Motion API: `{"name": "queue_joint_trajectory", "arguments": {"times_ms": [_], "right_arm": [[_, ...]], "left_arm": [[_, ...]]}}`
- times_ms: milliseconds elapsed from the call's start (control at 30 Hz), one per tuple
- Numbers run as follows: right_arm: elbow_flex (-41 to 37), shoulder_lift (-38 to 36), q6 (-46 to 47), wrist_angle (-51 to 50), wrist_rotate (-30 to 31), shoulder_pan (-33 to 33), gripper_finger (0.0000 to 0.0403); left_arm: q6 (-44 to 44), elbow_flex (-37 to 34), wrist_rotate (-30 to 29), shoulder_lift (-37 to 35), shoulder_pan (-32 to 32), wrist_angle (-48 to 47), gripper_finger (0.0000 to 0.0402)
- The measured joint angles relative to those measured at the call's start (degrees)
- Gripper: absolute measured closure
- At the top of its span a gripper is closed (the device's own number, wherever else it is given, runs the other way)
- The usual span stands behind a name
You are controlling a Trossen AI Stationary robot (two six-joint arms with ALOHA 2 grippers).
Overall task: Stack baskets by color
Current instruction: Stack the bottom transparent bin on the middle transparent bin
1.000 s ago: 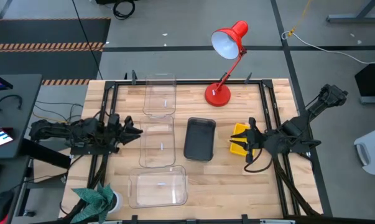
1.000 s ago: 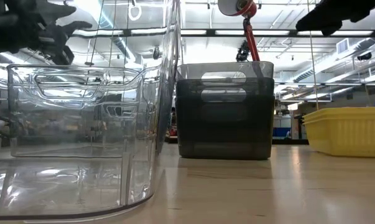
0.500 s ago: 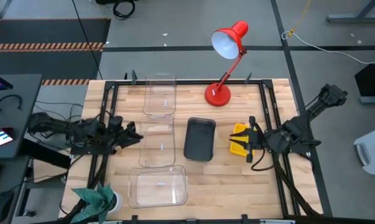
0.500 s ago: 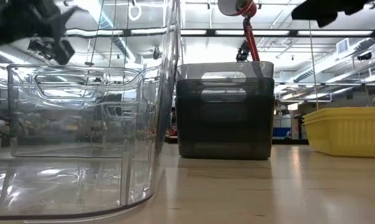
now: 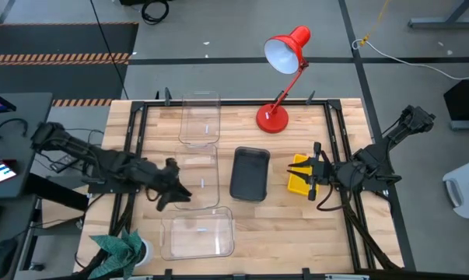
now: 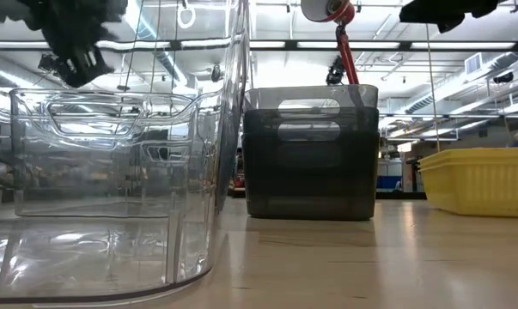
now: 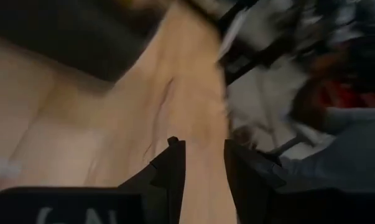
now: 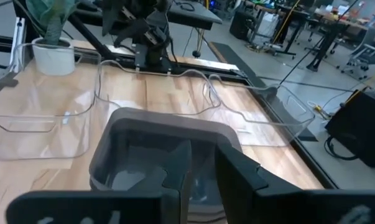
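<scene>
Three clear baskets stand in a row on the wooden table: far (image 5: 199,118), middle (image 5: 197,180) and near (image 5: 197,233). To their right a dark grey basket (image 5: 250,173) rests on its base with another nested in it (image 6: 310,150). A yellow basket (image 5: 299,174) stands farther right, on the table (image 6: 478,180). My left gripper (image 5: 178,193) hovers over the middle clear basket's near left corner, open and empty (image 7: 203,168). My right gripper (image 5: 310,175) hangs above the yellow basket, open and empty (image 8: 203,168), and faces the grey basket (image 8: 162,149).
A red desk lamp (image 5: 285,54) stands on its round base (image 5: 271,118) at the far edge. A potted green plant (image 5: 121,247) sits at the near left corner. A black frame (image 5: 234,102) runs around the table. Bare wood lies near the front edge, right of the near clear basket.
My left gripper has swung from the table's left edge toward the right and near side and sunk a little, turning as it went. It now hangs over the middle clear basket's near left corner. The baskets have not moved.
</scene>
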Motion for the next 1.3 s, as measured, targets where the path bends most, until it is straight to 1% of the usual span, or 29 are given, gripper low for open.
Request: {"name": "queue_joint_trajectory", "arguments": {"times_ms": [67, 133, 333, 400, 467, 567, 633, 667, 833, 967, 1067, 1300], "right_arm": [[0.00, 0.00, 0.86, -0.62, -0.02, 0.00, 0.0325], [0.01, 0.00, 1.53, -1.68, -0.02, 0.00, 0.0325], [0.02, 0.04, 1.69, -2.05, -0.45, 0.02, 0.0325], [0.02, 0.04, 1.69, -2.15, -0.44, 0.02, 0.0325], [0.02, 0.04, 1.71, -2.21, -0.46, 0.02, 0.0325], [0.02, 0.04, 2.51, -2.48, -0.46, 0.02, 0.0325], [0.02, 0.04, 3.15, -2.91, -0.48, 0.02, 0.0325], [0.02, 0.10, 3.36, -3.10, -0.47, 0.02, 0.0325], [-0.50, 0.44, 3.57, -3.35, -0.39, -0.31, 0.0325], [-1.46, 0.50, 4.25, -3.18, -0.38, -1.01, 0.0325], [-1.70, 0.50, 4.27, -3.03, -0.37, -1.24, 0.0325], [-1.74, 0.48, 4.16, -2.50, -0.29, -1.27, 0.0325]], "left_arm": [[-2.51, 3.59, -0.08, 2.63, -0.62, -6.28, 0.0285], [-3.59, 7.61, 0.00, 5.47, -1.75, -9.93, 0.0285], [-3.79, 20.02, -1.01, 14.00, -6.30, -22.29, 0.0285], [-3.76, 23.30, -1.03, 16.54, -7.45, -27.15, 0.0285], [-3.91, 25.43, 0.10, 18.80, -8.53, -29.77, 0.0285], [-5.58, 28.10, 3.75, 21.88, -9.88, -30.57, 0.0285], [-7.31, 30.33, 5.04, 24.05, -10.72, -31.01, 0.0285], [-8.42, 31.59, 5.05, 25.18, -11.24, -31.64, 0.0285], [-8.61, 37.86, 4.71, 31.46, -13.62, -34.29, 0.0285], [-8.80, 41.95, 4.46, 36.52, -15.05, -34.38, 0.0285], [-10.65, 44.91, 4.54, 40.52, -16.08, -35.31, 0.0285], [-14.71, 52.03, 7.17, 48.20, -17.83, -36.64, 0.0285]]}}
